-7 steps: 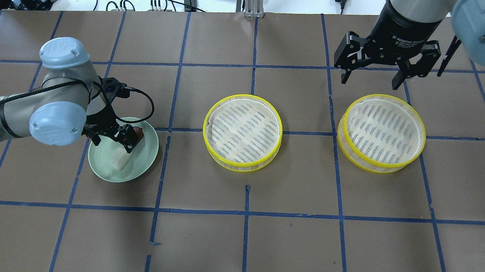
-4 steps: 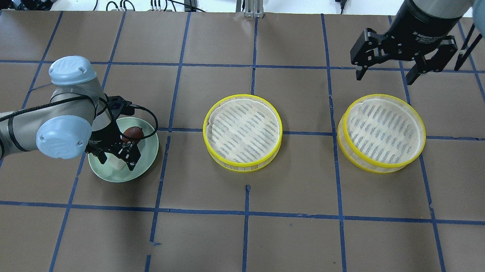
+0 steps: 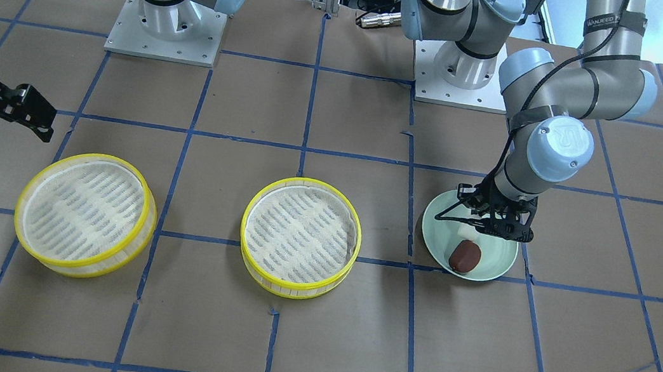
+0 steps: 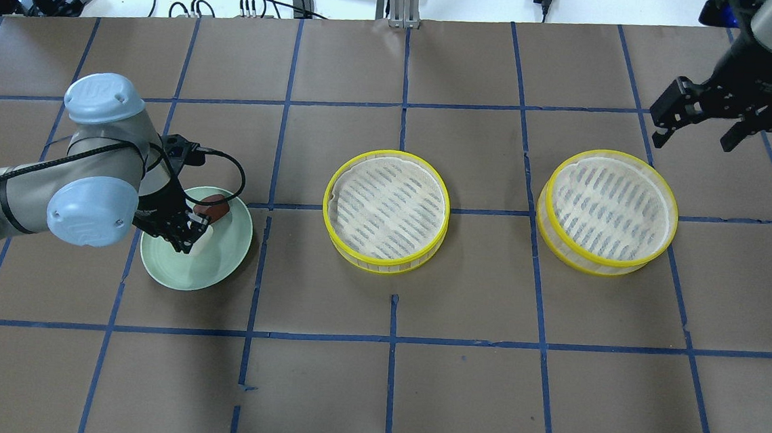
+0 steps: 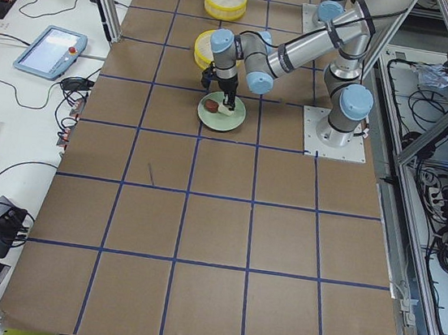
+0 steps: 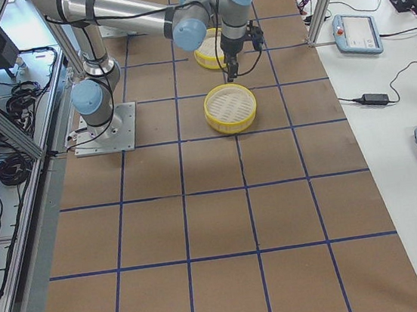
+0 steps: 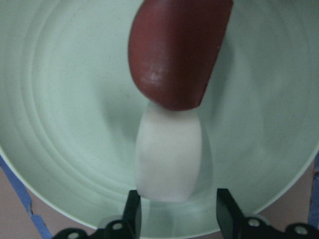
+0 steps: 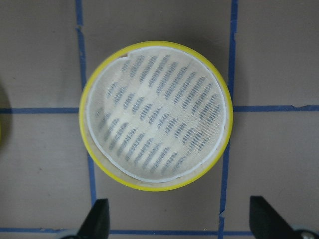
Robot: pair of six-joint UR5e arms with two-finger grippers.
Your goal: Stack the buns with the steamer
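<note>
Overhead exterior view: the left hand [image 4: 187, 235] hangs low over a pale green round plate [image 4: 219, 266] on the brown, blue-taped bench [image 4: 456, 384]. Its fingers are closing on the near end of the stubby white bun [image 7: 169, 154]. The glossy reddish-brown bun [image 7: 177, 55] lies on the same plate, touching the white bun's far end. A yellow-rimmed round middle steamer tray [image 4: 387, 206] and a matching right steamer tray [image 4: 608, 211] sit well apart from the plate. The right hand [image 4: 694, 137] hovers just beyond the right steamer tray, spread wide.
</note>
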